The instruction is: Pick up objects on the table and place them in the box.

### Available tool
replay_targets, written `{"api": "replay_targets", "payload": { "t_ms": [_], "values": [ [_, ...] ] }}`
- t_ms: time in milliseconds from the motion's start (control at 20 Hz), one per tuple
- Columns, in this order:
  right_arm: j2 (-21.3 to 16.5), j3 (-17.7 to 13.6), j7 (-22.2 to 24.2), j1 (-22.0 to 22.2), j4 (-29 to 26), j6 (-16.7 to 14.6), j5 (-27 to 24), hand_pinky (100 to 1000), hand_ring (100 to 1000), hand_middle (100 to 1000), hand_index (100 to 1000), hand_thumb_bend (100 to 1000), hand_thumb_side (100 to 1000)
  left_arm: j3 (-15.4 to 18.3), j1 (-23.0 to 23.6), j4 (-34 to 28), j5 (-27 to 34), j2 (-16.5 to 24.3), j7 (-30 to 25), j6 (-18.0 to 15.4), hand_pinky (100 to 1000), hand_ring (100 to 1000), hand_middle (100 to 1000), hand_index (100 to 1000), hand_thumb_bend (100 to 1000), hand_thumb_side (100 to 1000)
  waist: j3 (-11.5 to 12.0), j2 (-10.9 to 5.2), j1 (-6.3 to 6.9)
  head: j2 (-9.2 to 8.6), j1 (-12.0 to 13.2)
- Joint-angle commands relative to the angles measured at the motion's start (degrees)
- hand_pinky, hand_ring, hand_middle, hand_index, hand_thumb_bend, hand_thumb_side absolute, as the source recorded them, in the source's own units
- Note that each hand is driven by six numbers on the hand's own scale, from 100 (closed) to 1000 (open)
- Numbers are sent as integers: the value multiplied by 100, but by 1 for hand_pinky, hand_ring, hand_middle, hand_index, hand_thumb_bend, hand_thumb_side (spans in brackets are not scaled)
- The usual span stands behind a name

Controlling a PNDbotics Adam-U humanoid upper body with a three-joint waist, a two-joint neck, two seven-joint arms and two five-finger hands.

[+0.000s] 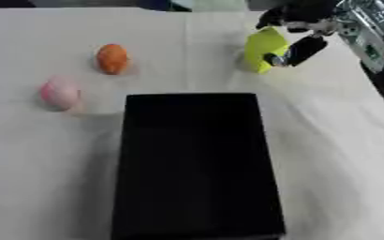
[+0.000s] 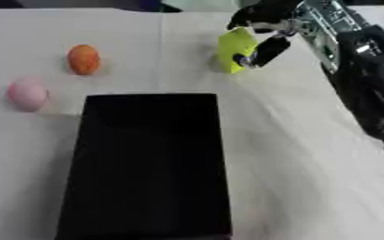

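My right hand point(image 1: 298, 35) is open at the yellow block point(image 1: 264, 48); the black box point(image 1: 197, 164) lies nearer me, the orange ball point(image 1: 112, 58) far left.

Both head eyes look steeply down, sharing the box point(image 1: 197, 164).

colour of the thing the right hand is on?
Yellow-green block, clearest in the left eye view.
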Motion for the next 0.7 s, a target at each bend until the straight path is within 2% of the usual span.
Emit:
{"api": "replay_targets", "payload": {
  "t_ms": [50, 450, 650, 700],
  "values": [
    [-133, -78, -1, -137, 37, -12, 108, 951, 943, 965, 1000, 219, 742, 34, -67, -107, -40, 54, -42, -10, 706, 772, 778, 827, 100, 927, 20, -90, 4, -91, -23],
    [-142, -101, 278, -148, 155, -141, 1, 939, 925, 926, 1000, 202, 739, 36, -75, -107, -55, 52, -67, 4, 705, 770, 777, 826, 100, 932, 46, -46, -21, -106, -45],
    [-174, -105, 294, -117, 79, -169, -177, 914, 893, 813, 1000, 142, 704, 39, -77, -107, -55, 52, -67, 8, 705, 770, 776, 825, 100, 932, 53, -42, -24, -94, -56],
    [-183, -102, 263, -116, 42, -165, -198, 900, 869, 729, 949, 145, 706, 37, -79, -107, -54, 51, -70, 8, 705, 769, 776, 825, 100, 932, 53, -44, -26, -98, -60]
  ]
}}
